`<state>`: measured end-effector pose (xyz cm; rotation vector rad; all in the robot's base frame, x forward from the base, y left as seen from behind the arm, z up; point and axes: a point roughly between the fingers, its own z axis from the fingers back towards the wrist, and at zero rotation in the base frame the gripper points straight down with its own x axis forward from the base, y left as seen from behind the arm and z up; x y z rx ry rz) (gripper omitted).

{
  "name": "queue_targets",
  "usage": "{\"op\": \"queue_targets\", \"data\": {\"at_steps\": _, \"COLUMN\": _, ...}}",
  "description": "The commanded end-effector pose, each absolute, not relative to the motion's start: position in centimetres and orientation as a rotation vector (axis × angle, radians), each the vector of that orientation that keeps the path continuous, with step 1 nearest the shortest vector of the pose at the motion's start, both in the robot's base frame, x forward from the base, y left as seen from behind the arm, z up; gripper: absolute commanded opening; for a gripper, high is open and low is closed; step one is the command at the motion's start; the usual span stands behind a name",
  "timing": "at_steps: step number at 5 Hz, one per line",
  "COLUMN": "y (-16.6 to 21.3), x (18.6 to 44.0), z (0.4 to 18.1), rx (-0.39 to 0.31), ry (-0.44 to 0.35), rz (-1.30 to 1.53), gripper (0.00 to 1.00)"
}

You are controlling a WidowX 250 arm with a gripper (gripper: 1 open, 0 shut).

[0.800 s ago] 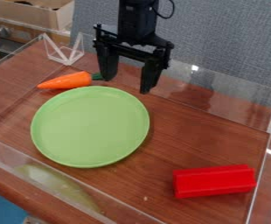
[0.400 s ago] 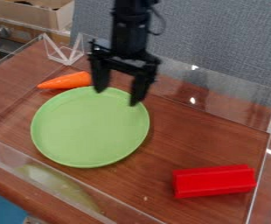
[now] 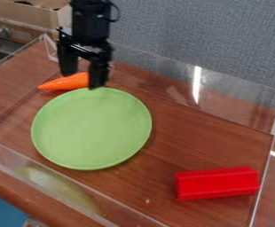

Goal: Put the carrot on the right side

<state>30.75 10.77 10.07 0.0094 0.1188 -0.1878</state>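
Observation:
The carrot [image 3: 63, 83], small and orange, lies on the wooden table at the left, just beyond the far-left rim of the green plate [image 3: 91, 129]. My black gripper [image 3: 81, 76] hangs directly over the carrot's right end, pointing down, its fingers [image 3: 101, 73] spread apart and open with nothing gripped between them. The carrot's stem end is hidden behind the fingers.
A red rectangular block [image 3: 218, 183] lies near the front right. Clear acrylic walls [image 3: 235, 89] ring the table. Cardboard boxes [image 3: 34, 16] stand behind at the far left.
The gripper has moved left and slightly lower, from behind the plate's far rim to above the carrot. It stayed open. Carrot, plate and block have not moved.

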Motion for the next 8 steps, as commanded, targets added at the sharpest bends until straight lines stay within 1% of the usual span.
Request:
{"op": "queue_targets", "data": {"at_steps": 1, "y": 13.3, "x": 33.2, "z": 10.9, "rx": 0.053, "ry": 0.060, "rz": -0.274, "gripper": 1.00}}
{"op": "queue_targets", "data": {"at_steps": 2, "y": 14.1, "x": 34.5, "z": 9.6, "rx": 0.049, "ry": 0.067, "rz": -0.310, "gripper": 1.00}}
{"op": "queue_targets", "data": {"at_steps": 4, "y": 13.3, "x": 36.3, "z": 7.6, "rx": 0.020, "ry": 0.084, "rz": -0.301, "gripper": 1.00}}
{"op": "queue_targets", "data": {"at_steps": 5, "y": 14.0, "x": 36.9, "z": 6.5, "rx": 0.012, "ry": 0.091, "rz": -0.305, "gripper": 1.00}}
{"op": "queue_targets", "data": {"at_steps": 6, "y": 14.7, "x": 37.3, "z": 5.6, "rx": 0.002, "ry": 0.098, "rz": -0.305, "gripper": 0.00}}
{"op": "queue_targets", "data": {"at_steps": 7, "y": 15.2, "x": 37.5, "z": 4.7, "rx": -0.014, "ry": 0.103, "rz": -0.300, "gripper": 0.00}}
{"op": "queue_targets", "data": {"at_steps": 8, "y": 15.3, "x": 37.5, "z": 5.6, "rx": -0.016, "ry": 0.105, "rz": -0.334, "gripper": 0.00}}
